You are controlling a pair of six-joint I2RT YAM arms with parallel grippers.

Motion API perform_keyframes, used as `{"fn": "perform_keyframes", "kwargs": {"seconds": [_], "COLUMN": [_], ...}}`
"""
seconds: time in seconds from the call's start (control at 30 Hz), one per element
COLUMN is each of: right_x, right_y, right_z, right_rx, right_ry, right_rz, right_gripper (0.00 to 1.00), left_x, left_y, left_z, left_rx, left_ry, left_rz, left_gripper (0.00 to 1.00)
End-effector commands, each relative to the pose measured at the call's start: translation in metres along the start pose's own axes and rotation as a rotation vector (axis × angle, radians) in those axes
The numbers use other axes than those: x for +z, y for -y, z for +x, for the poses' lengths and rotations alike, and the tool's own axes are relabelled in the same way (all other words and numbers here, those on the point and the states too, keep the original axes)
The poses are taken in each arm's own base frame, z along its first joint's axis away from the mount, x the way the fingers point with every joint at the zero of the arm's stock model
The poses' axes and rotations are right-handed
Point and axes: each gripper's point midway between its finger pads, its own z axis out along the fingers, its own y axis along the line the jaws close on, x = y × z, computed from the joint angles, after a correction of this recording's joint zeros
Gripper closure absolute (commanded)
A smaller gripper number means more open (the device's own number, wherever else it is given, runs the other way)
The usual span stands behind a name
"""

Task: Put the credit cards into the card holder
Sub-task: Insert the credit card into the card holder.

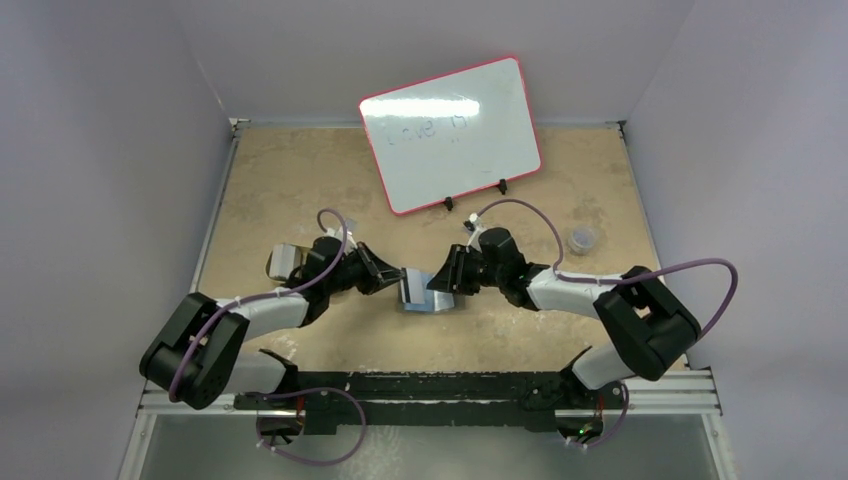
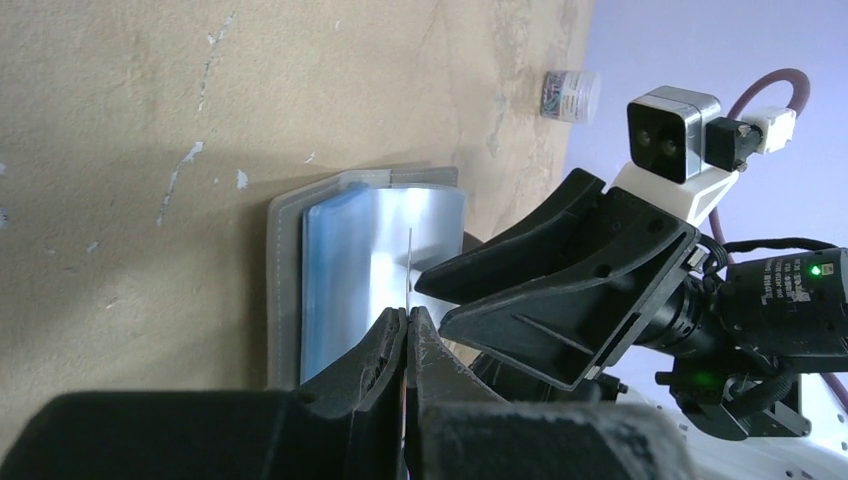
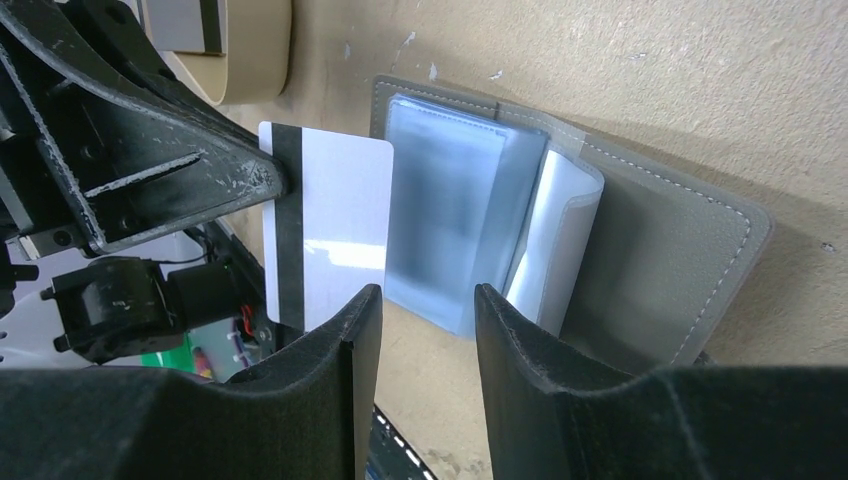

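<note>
One credit card (image 3: 335, 230) is pinched in the left gripper (image 2: 407, 315) beside the card holder (image 3: 680, 250). The right wrist view and the top external view show its black stripe. The right gripper (image 3: 428, 292) is half open.

card (image 3: 340, 230) in left claw (image 2: 408, 330): white, black stripe | card holder (image 3: 680, 260) ahead of right claw (image 3: 428, 300): grey, pale stitching, blue-grey glossy pockets | both claws: black | counter (image 3: 650, 60): tan, white flecks | whiteboard (image 1: 450, 135) beyond claws: white, red rim
</note>
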Motion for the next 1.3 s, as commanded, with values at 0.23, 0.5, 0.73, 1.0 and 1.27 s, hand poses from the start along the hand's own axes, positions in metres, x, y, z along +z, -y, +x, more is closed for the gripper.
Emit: {"fn": "perform_keyframes", "kwargs": {"seconds": [0.23,0.5,0.73,1.0,1.27], "right_x": [0.001,0.001,0.002,-0.005,-0.004], "right_y": [-0.022,-0.022,-0.025,-0.032,-0.017], "right_z": [-0.006,-0.003,-0.003,-0.001,0.003], "right_rx": [0.001,0.012,0.029,0.043,0.056], "right_ry": [-0.005,-0.018,-0.023,-0.011,-0.011], "right_rz": [-0.100,-0.119,-0.146,-0.224,-0.154], "right_gripper": [0.58,0.54,0.53,0.64,1.00], "left_x": [0.004,0.006,0.001,0.005,0.015], "left_y": [0.015,0.038,0.043,0.026,0.002], "left_z": [-0.001,0.000,0.007,0.011,0.009], "left_rx": [0.009,-0.018,-0.044,-0.042,0.018], "left_ry": [0.020,0.027,0.017,0.017,0.013], "left_rz": [0.102,0.212,0.266,0.210,0.049], "left_gripper": [1.00,1.00,1.00,1.00,0.81]}}
